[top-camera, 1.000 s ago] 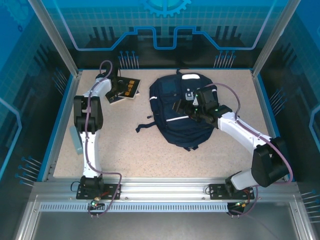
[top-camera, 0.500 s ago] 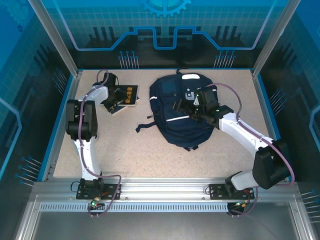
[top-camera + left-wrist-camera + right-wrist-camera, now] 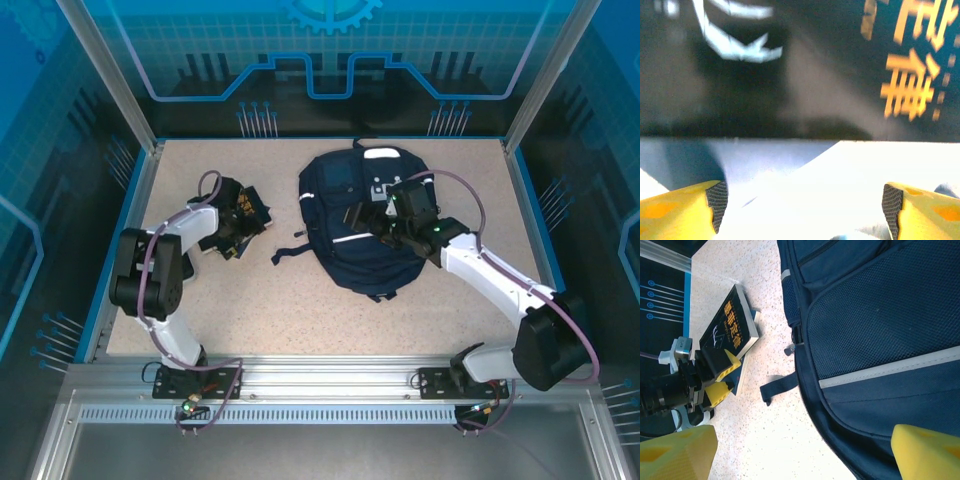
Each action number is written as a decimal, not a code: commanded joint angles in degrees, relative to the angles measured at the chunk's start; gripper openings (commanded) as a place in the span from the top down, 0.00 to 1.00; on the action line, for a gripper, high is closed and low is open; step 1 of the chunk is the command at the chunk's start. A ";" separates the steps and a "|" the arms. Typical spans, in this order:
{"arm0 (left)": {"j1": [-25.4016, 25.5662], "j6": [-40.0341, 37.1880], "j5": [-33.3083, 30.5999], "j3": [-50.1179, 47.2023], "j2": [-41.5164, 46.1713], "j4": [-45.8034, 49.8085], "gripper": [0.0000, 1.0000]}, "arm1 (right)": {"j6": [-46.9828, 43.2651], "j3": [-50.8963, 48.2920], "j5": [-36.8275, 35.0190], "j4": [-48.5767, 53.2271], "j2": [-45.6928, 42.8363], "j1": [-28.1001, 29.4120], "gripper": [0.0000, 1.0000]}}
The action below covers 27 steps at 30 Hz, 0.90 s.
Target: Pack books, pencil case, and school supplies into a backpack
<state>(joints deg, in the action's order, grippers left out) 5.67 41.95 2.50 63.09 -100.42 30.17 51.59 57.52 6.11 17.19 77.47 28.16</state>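
The navy backpack (image 3: 350,235) lies flat at mid-table, with a white stripe across its front (image 3: 890,367). The books (image 3: 252,207) are stacked to its left, and the black one with yellow lettering (image 3: 730,322) (image 3: 850,65) is on top. My left gripper (image 3: 230,225) (image 3: 722,377) (image 3: 801,207) stands open at the stack's near corner, with a pale, overexposed surface between its fingers. My right gripper (image 3: 362,215) (image 3: 802,440) hangs open over the backpack, holding nothing. Another item lies partly in view under my left arm.
A dark strap (image 3: 288,255) (image 3: 777,387) trails from the backpack onto the speckled table (image 3: 300,310). Blue walls and metal posts (image 3: 110,75) ring the table. Bare tabletop lies in front of the backpack and books.
The left arm's elbow has swung down toward the front left. Its gripper has come forward along the books, and the stack now lies nearer the front. The right gripper has barely shifted.
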 commanded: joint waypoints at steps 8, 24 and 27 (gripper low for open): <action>-3.47 -7.80 -3.59 3.56 7.99 5.01 0.07 | 1.28 -0.70 -1.62 0.18 0.37 5.66 0.08; -9.63 -16.81 0.21 9.23 -5.85 1.37 0.02 | 3.33 3.74 -2.59 -0.51 7.38 13.19 0.08; -9.33 -15.88 4.88 6.72 -6.06 -0.13 0.05 | 3.62 4.17 -2.46 -0.78 7.69 14.14 0.09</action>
<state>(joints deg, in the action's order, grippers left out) -3.66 26.94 1.61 70.98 -105.49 30.85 54.48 59.64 4.49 16.62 84.64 41.06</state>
